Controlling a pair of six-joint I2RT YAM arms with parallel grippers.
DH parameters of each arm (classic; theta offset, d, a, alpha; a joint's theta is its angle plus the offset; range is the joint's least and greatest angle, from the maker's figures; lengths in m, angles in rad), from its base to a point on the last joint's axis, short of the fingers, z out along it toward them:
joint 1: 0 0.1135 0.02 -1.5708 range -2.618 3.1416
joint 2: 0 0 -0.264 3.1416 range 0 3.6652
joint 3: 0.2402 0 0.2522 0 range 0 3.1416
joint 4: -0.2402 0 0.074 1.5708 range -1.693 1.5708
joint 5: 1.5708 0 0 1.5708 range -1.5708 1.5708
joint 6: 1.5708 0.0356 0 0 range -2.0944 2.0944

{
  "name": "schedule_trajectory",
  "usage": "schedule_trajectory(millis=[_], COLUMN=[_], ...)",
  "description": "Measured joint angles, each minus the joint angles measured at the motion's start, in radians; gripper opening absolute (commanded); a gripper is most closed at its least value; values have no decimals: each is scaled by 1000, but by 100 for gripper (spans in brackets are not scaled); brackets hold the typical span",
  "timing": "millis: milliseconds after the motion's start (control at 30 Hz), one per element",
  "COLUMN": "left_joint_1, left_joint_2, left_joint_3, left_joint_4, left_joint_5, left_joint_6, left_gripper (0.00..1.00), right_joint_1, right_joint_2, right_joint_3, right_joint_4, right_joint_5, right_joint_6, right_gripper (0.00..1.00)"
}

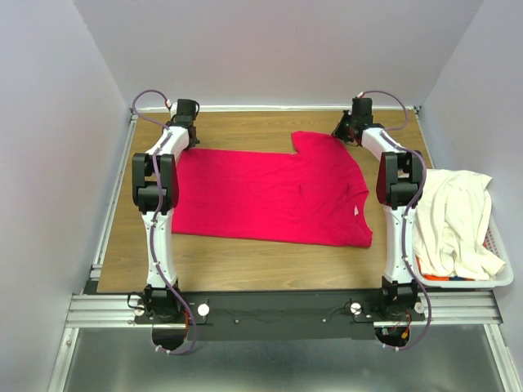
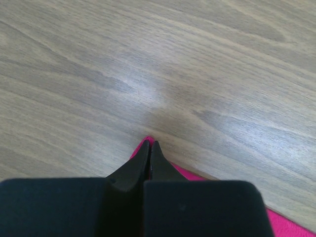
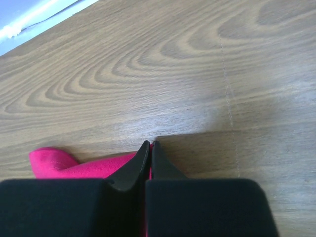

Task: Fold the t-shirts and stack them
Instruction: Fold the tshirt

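Observation:
The crimson-red t-shirt [image 1: 274, 194] lies spread flat across the wooden table [image 1: 245, 261]. My left gripper [image 1: 189, 131] is shut on the shirt's far left corner; a red tip [image 2: 146, 141] shows between the closed jaws in the left wrist view. My right gripper [image 1: 344, 128] is shut on the shirt's far right edge by a sleeve; red cloth [image 3: 74, 165] shows left of the closed jaws in the right wrist view. The cream-white t-shirt [image 1: 453, 220] lies bunched in the white laundry basket [image 1: 500, 273] at the right.
The basket stands off the table's right edge, close to my right arm. Grey walls enclose the table at the back and both sides. Bare wood shows beyond both grippers toward the back edge.

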Motion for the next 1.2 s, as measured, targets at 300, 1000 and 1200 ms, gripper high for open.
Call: schedule_trajectory(millis=[300, 1000, 1200], left_joint_1=[0, 61, 80], left_joint_2=[-8, -13, -51], left_joint_3=[0, 45, 16], left_joint_4=[8, 71, 95], left_joint_5=[18, 109, 152], left_joint_6=[3, 3, 0], left_gripper=[0, 0, 0], right_joint_1=[0, -8, -8], right_joint_2=[-1, -38, -186], right_joint_3=[6, 104, -27], right_joint_4=[-8, -38, -41], right_joint_5=[7, 11, 11], right_joint_6=[11, -2, -8], right_gripper=[0, 0, 0])
